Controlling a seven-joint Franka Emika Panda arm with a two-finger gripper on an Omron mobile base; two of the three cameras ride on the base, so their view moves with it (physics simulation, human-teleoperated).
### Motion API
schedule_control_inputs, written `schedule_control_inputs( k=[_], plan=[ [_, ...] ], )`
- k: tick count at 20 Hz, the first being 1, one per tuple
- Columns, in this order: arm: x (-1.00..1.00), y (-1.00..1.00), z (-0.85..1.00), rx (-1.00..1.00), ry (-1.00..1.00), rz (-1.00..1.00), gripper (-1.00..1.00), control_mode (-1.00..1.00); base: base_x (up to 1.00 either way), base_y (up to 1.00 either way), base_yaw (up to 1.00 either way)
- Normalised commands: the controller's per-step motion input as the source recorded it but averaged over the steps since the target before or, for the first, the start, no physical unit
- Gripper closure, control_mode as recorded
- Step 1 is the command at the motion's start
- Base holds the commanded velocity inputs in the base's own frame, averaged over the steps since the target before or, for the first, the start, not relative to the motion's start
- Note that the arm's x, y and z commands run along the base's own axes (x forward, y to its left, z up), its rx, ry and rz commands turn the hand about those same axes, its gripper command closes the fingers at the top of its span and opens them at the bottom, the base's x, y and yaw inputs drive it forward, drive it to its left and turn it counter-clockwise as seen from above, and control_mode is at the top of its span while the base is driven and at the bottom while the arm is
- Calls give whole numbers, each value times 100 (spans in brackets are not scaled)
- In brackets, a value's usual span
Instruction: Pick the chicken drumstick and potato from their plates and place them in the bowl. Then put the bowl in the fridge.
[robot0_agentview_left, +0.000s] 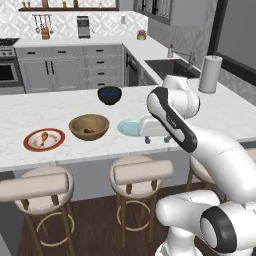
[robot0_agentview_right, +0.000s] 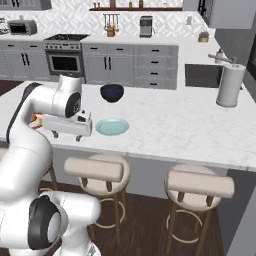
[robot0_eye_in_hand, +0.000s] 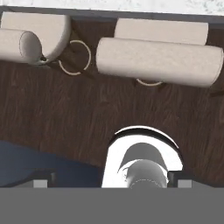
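The chicken drumstick (robot0_agentview_left: 44, 137) lies on the red-rimmed plate (robot0_agentview_left: 30, 143) at the left of the island counter. To its right stands the wooden bowl (robot0_agentview_left: 75, 123) with the potato (robot0_agentview_left: 89, 131), a small dark lump, inside. The pale blue plate (robot0_agentview_left: 128, 128) (robot0_agentview_right: 112, 126) is bare. My gripper (robot0_agentview_left: 157, 140) (robot0_agentview_right: 66, 136) hangs open over the counter's front edge, just right of the blue plate in the left base view, fingers pointing down with nothing between them. In the hand view the fingertips (robot0_eye_in_hand: 41, 178) stand wide apart over the floor. The fridge is out of view.
A dark blue-black bowl (robot0_agentview_left: 109, 95) (robot0_agentview_right: 112, 92) sits behind the plates. A paper towel roll (robot0_agentview_left: 210, 74) (robot0_agentview_right: 230, 85) and the sink (robot0_agentview_left: 170, 67) are at the right. Padded stools (robot0_agentview_left: 142, 172) (robot0_agentview_right: 97, 170) (robot0_eye_in_hand: 157, 59) line the counter's front edge.
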Motion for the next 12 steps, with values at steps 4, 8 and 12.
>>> schedule_control_inputs(
  k=[4,8,12],
  plan=[
    [0,0,0,0,0,0,-100,100,-22,100,-6],
    [0,0,0,0,0,0,-100,100,-9,100,-12],
    [0,0,0,0,0,0,-100,100,17,97,-13]
  ],
)
